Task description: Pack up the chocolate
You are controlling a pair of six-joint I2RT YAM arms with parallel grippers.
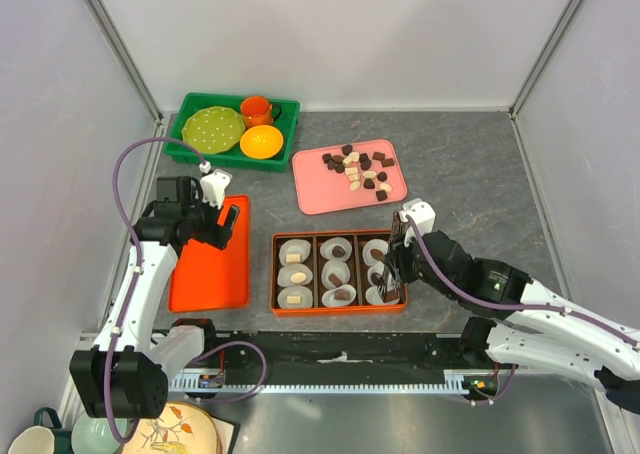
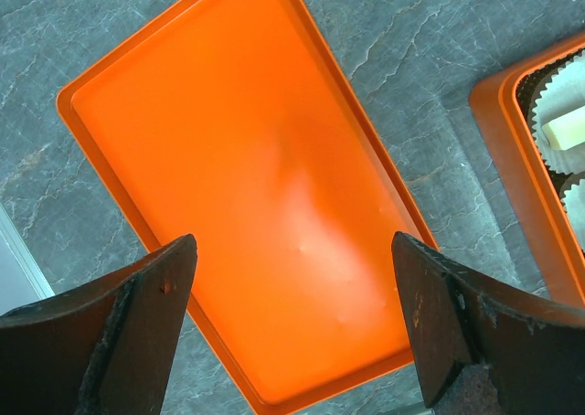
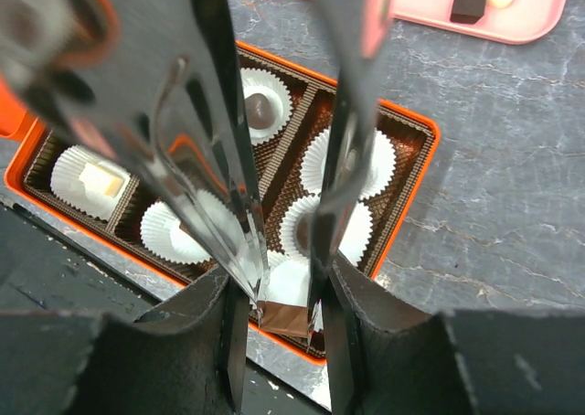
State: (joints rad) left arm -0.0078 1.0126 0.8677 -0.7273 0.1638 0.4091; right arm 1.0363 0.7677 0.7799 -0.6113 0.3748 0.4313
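Note:
Several dark, reddish-brown and cream chocolate pieces lie on a pink tray. An orange box holds white paper cups, several with a piece inside. My right gripper is shut on metal tongs, whose tips pinch a brown square chocolate just above a white cup at the box's near right corner. My left gripper hangs open and empty above a flat orange lid.
A green bin at the back left holds a green plate, an orange cup and a yellow bowl. Crockery sits at the near left below the rail. White walls close in on the left, the back and the right.

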